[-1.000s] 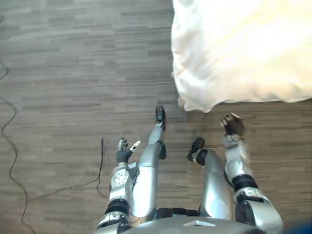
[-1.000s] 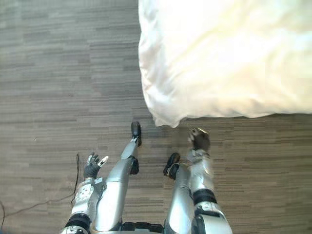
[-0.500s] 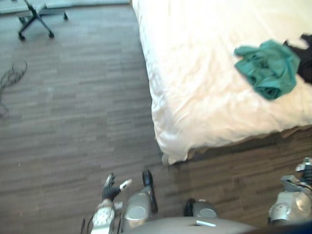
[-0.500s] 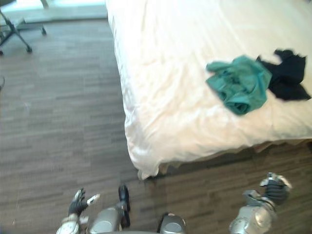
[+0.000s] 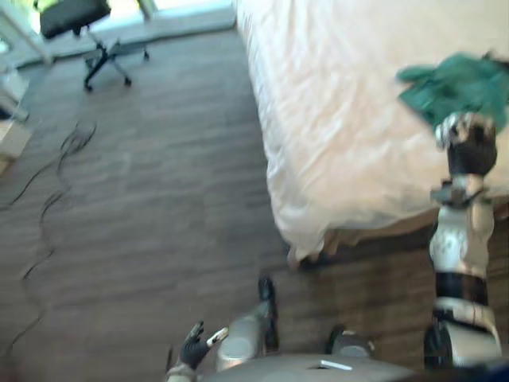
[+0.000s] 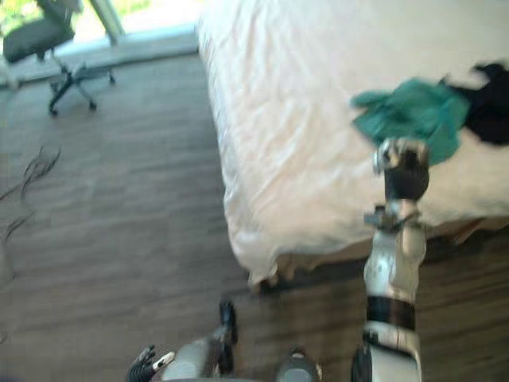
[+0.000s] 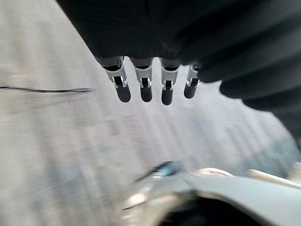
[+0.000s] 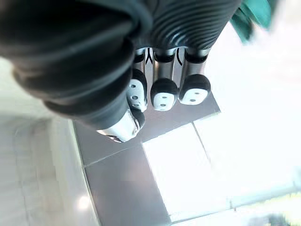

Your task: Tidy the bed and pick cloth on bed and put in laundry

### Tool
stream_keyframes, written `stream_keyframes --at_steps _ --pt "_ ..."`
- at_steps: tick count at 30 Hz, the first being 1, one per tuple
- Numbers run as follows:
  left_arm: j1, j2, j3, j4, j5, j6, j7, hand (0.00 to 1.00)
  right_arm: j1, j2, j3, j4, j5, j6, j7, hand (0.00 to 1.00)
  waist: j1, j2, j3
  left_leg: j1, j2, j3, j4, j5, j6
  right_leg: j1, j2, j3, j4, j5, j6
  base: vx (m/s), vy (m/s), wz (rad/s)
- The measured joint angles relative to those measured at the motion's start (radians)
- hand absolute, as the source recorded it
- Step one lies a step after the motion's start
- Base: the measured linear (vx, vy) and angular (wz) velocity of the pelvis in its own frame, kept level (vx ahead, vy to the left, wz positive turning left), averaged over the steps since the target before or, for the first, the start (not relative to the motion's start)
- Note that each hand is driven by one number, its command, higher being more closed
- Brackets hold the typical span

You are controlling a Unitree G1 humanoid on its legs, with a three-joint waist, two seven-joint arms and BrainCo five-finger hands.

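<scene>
Location type: bedroom, domestic or of a similar furnished kind.

Indicators:
- A bed (image 5: pixel 342 135) with a cream cover occupies the 1 to 3 o'clock sector of the head views. One corner of the cover hangs down to the floor.
- Loose clothing lies on the bed at 2 o'clock: a green garment (image 5: pixel 457 83) with a black garment (image 6: pixel 489 99) just beside it.
- The plank floor (image 5: pixel 159 207) has a dark wood-look finish.
- An office chair (image 5: pixel 83 24) on castors stands at 11 o'clock, near a bright window (image 6: pixel 155 14) that reaches floor level.
</scene>
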Motion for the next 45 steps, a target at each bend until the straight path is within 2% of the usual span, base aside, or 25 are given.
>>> stream_keyframes --at_steps 1,2,4,7,8,12,14,15,17,18,20,21,22,24,25,27,29,30,32,35,37,38,39,42,45 --pt "-0.002 0.002 -0.007 0.002 -0.013 -0.01 0.001 0.0 -0.065 -0.002 0.0 0.027 0.064 0.029 0.006 1.0 0.006 0.026 0.025 -0.025 0.004 -0.01 -0.016 0.034 0.019 -0.045 0.005 0.003 0.034 0.006 -0.006 -0.03 0.018 0.17" --pt "-0.004 0.006 -0.007 0.008 -0.02 -0.026 0.002 0.0 -0.108 -0.001 0.002 0.063 0.118 0.055 0.007 1.0 0.012 0.021 0.041 -0.072 0.0 -0.022 -0.029 0.054 0.023 -0.107 0.0 0.002 0.066 0.01 0.0 0.0 0.015 0.21" --pt "-0.032 0.005 -0.007 0.031 -0.03 -0.038 0.004 0.0 -0.153 -0.006 -0.002 0.119 0.155 0.081 -0.003 1.0 0.038 0.021 0.063 -0.125 -0.002 -0.022 -0.031 0.075 0.03 -0.175 -0.009 0.003 0.1 0.009 -0.002 0.02 0.011 0.15" --pt "-0.101 -0.01 -0.014 0.075 -0.03 -0.067 0.017 0.0 -0.216 -0.013 0.008 0.193 0.193 0.088 -0.062 1.0 0.065 0.053 0.098 -0.209 -0.014 -0.024 -0.038 0.088 0.03 -0.289 -0.028 0.013 0.156 0.001 -0.005 0.01 0.04 0.1" --pt "-0.128 -0.02 -0.013 0.087 -0.031 -0.078 0.027 0.0 -0.23 -0.014 0.01 0.185 0.208 0.059 -0.079 1.0 0.079 0.062 0.104 -0.255 -0.015 -0.02 -0.041 0.095 0.025 -0.35 -0.032 0.032 0.181 -0.001 -0.002 0.03 0.056 -0.09" --pt "-0.203 -0.057 0.018 0.092 -0.042 -0.082 0.061 0.0 -0.251 -0.01 0.021 0.097 0.217 -0.017 -0.098 1.0 0.082 0.065 0.113 -0.308 -0.016 0.021 -0.053 0.106 0.019 -0.461 -0.044 0.073 0.236 -0.011 0.004 0.0 0.038 -0.21" --pt "-0.299 -0.092 0.065 0.056 -0.062 -0.029 0.062 0.0 -0.252 -0.01 0.029 -0.013 0.195 -0.047 -0.156 1.0 0.077 0.062 0.114 -0.366 -0.01 0.048 -0.048 0.113 0.009 -0.551 -0.046 0.108 0.276 -0.015 0.001 -0.04 0.024 -0.26" --pt "-0.325 -0.099 0.076 0.035 -0.062 -0.007 0.061 0.0 -0.252 -0.01 0.028 -0.05 0.189 -0.048 -0.177 1.0 0.072 0.059 0.116 -0.382 -0.007 0.058 -0.047 0.115 0.007 -0.571 -0.045 0.114 0.285 -0.015 0.0 -0.04 0.024 -0.21" --pt "-0.421 -0.134 0.113 -0.069 -0.113 0.077 0.052 0.0 -0.236 -0.012 0.004 -0.177 0.177 -0.046 -0.245 1.0 0.039 0.039 0.13 -0.444 0.0 0.091 -0.036 0.122 0.005 -0.664 -0.046 0.146 0.322 -0.015 -0.005 -0.02 0.024 -0.25" --pt "-0.443 -0.142 0.121 -0.091 -0.134 0.096 0.047 0.0 -0.23 -0.012 -0.009 -0.195 0.177 -0.045 -0.252 1.0 0.032 0.03 0.136 -0.453 0.001 0.101 -0.036 0.124 0.007 -0.682 -0.046 0.156 0.328 -0.014 -0.008 0.0 0.027 -0.37" --pt "-0.538 -0.194 0.155 -0.133 -0.23 0.18 0.04 0.0 -0.181 -0.032 -0.098 -0.258 0.184 -0.043 -0.273 1.0 -0.004 0.009 0.153 -0.484 0.006 0.137 -0.035 0.128 0.012 -0.735 -0.042 0.182 0.334 -0.004 -0.014 0.03 0.034 -0.34" --pt "-0.557 -0.2 0.162 -0.136 -0.251 0.201 0.039 0.0 -0.168 -0.034 -0.121 -0.261 0.192 -0.043 -0.273 1.0 -0.012 0.004 0.156 -0.489 0.008 0.146 -0.035 0.128 0.013 -0.745 -0.04 0.193 0.335 -0.002 -0.015 0.06 0.04 -0.31" --pt "-0.589 -0.207 0.177 -0.138 -0.287 0.238 0.039 0.0 -0.132 -0.043 -0.167 -0.257 0.203 -0.04 -0.273 1.0 -0.031 -0.006 0.162 -0.499 0.013 0.161 -0.028 0.128 0.014 -0.761 -0.034 0.209 0.332 0.003 -0.014 0.07 0.025 -0.4" --pt "-0.622 -0.206 0.2 -0.138 -0.332 0.275 0.038 0.0 -0.056 -0.067 -0.21 -0.253 0.207 -0.029 -0.252 1.0 -0.044 -0.014 0.167 -0.508 0.026 0.194 -0.007 0.117 0.023 -0.776 -0.021 0.238 0.323 0.013 -0.015 0.08 0.01 -0.49" --pt "-0.633 -0.203 0.232 -0.136 -0.361 0.297 0.038 0.0 -0.003 -0.067 -0.218 -0.247 0.207 -0.02 -0.219 1.0 -0.061 -0.016 0.17 -0.507 0.035 0.209 0.01 0.103 0.032 -0.777 -0.01 0.257 0.314 0.021 -0.016 0.07 -0.003 -0.53" --pt "-0.642 -0.189 0.265 -0.137 -0.389 0.315 0.02 0.0 0.085 -0.067 -0.223 -0.244 0.206 -0.013 -0.15 1.0 -0.086 -0.016 0.17 -0.501 0.052 0.237 0.042 0.081 0.035 -0.773 0.002 0.28 0.308 0.026 -0.017 0.06 -0.018 -0.51" --pt "-0.657 -0.168 0.27 -0.127 -0.415 0.323 -0.003 0.0 0.166 -0.066 -0.257 -0.232 0.207 -0.013 -0.077 1.0 -0.096 -0.016 0.17 -0.474 0.068 0.258 0.053 0.07 0.035 -0.757 0.018 0.302 0.305 0.028 -0.019 0.03 -0.028 -0.41" --pt "-0.663 -0.162 0.27 -0.121 -0.422 0.323 -0.009 0.0 0.183 -0.066 -0.266 -0.225 0.208 -0.014 -0.058 0.0 -0.099 -0.016 0.17 -0.463 0.072 0.264 0.054 0.068 0.033 -0.748 0.022 0.305 0.304 0.028 -0.019 0.02 -0.04 -0.34" --pt "-0.669 -0.148 0.268 -0.118 -0.424 0.319 -0.027 0.0 0.225 -0.066 -0.289 -0.195 0.204 -0.019 -0.015 0.0 -0.114 -0.016 0.17 -0.425 0.082 0.276 0.054 0.063 0.027 -0.713 0.029 0.305 0.301 0.028 -0.019 0.0 -0.057 -0.24" --pt "-0.672 -0.127 0.236 -0.105 -0.44 0.315 -0.027 0.0 0.29 -0.067 -0.293 -0.114 0.132 -0.034 0.017 0.0 -0.126 -0.017 0.17 -0.342 0.09 0.294 0.054 0.046 0.019 -0.633 0.035 0.306 0.28 0.027 -0.02 -0.02 -0.059 -0.26" --pt "-0.673 -0.104 0.209 -0.098 -0.447 0.315 -0.027 0.0 0.34 -0.06 -0.279 -0.03 0.009 -0.034 0.013 0.0 -0.127 -0.017 0.169 -0.282 0.091 0.307 0.054 0.034 0.021 -0.57 0.036 0.305 0.263 0.027 -0.02 -0.01 -0.04 -0.2" --pt "-0.673 -0.085 0.208 -0.086 -0.447 0.319 -0.027 0.0 0.37 -0.048 -0.249 0.049 -0.136 -0.028 -0.003 0.0 -0.126 -0.021 0.167 -0.237 0.091 0.308 0.053 0.022 0.019 -0.521 0.036 0.302 0.251 0.027 -0.02 0.02 -0.017 -0.11" --pt "-0.672 -0.071 0.209 -0.073 -0.445 0.321 -0.026 0.0 0.384 -0.031 -0.229 0.101 -0.207 -0.016 -0.006 0.0 -0.125 -0.025 0.167 -0.206 0.09 0.309 0.051 0.016 0.017 -0.485 0.036 0.301 0.242 0.027 -0.02 0.02 -0.012 -0.08" --pt "-0.665 -0.05 0.214 -0.034 -0.42 0.322 -0.03 0.0 0.399 0.049 -0.209 0.248 -0.33 0.028 -0.004 0.0 -0.116 -0.041 0.159 -0.126 0.088 0.311 0.05 -0.004 0.016 -0.392 0.033 0.29 0.218 0.024 -0.021 0.05 -0.007 -0.02" --pt "-0.628 -0.063 0.235 -0.003 -0.32 0.311 -0.039 0.0 0.452 0.163 -0.199 0.365 -0.446 0.069 0.018 0.0 -0.109 -0.059 0.134 -0.035 0.086 0.307 0.059 -0.03 0.017 -0.268 0.028 0.273 0.172 0.023 -0.019 0.12 -0.004 0.03"
